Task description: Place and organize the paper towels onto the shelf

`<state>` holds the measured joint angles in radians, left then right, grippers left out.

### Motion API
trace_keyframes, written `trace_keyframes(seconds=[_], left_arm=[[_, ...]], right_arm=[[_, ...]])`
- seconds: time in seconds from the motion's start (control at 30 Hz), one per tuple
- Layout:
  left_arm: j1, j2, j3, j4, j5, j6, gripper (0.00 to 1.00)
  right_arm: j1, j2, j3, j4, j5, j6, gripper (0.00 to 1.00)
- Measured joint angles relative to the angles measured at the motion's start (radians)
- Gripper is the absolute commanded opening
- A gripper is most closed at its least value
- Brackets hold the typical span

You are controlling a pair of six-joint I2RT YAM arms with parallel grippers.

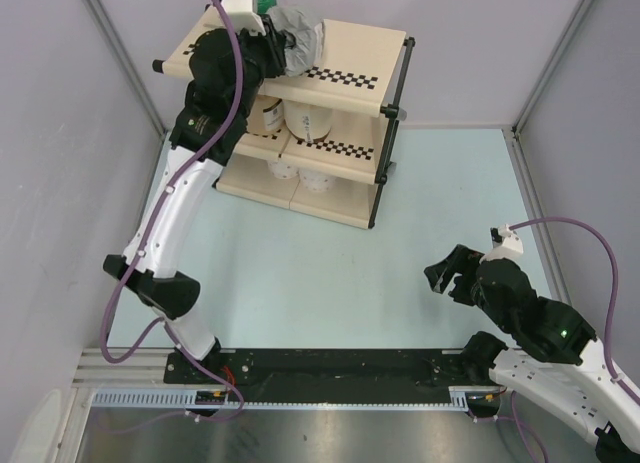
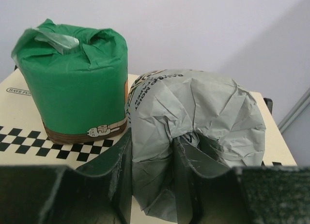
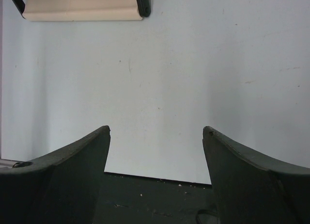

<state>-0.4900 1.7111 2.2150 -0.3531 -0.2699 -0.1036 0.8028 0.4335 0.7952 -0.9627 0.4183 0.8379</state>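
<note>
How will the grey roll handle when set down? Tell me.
Probably soft: the grey roll creases where the left gripper pinches it. Its hole faces sideways, so it may roll along the shelf unless stood flat like the green roll.

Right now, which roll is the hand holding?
The grey roll, pinched by the left hand; the green roll beside it stands free.

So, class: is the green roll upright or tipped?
Upright: the green roll stands on its flat end on the shelf, gathered wrapper on top.
</note>
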Motion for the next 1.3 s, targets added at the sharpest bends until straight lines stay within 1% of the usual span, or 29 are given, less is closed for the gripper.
trace_keyframes(seconds=[0.03, 0.07, 0.13, 0.17, 0.27, 0.4, 0.7, 0.87, 1.3], left_arm=[[0.0, 0.002, -0.003, -0.001, -0.002, 0.001, 0.37], [0.0, 0.005, -0.004, -0.001, -0.006, 0.002, 0.45], [0.001, 0.01, -0.006, 0.0, -0.008, 0.01, 0.5], [0.001, 0.011, -0.006, 0.001, -0.01, 0.009, 0.55], [0.001, 0.011, -0.006, 0.011, -0.016, 0.015, 0.62], [0.003, 0.011, -0.006, 0.02, -0.022, 0.018, 0.69], [0.005, 0.012, -0.006, 0.039, -0.034, 0.026, 0.7], [0.015, 0.036, 0.021, 0.048, -0.034, 0.026, 0.7], [0.033, 0.053, 0.021, 0.166, -0.034, 0.014, 0.71]], right_arm=[[0.0, 0.0, 0.0, 0.0, 0.0, 0.0, 0.82], [0.0, 0.0, 0.0, 0.0, 0.0, 0.0, 0.82], [0.0, 0.0, 0.0, 0.0, 0.0, 0.0, 0.82], [0.0, 0.0, 0.0, 0.0, 0.0, 0.0, 0.82], [0.0, 0.0, 0.0, 0.0, 0.0, 0.0, 0.82], [0.001, 0.0, 0.0, 0.0, 0.0, 0.0, 0.82], [0.006, 0.0, 0.0, 0.0, 0.0, 0.0, 0.82], [0.016, 0.0, 0.0, 0.0, 0.0, 0.0, 0.82], [0.047, 0.0, 0.0, -0.004, 0.005, 0.008, 0.82]])
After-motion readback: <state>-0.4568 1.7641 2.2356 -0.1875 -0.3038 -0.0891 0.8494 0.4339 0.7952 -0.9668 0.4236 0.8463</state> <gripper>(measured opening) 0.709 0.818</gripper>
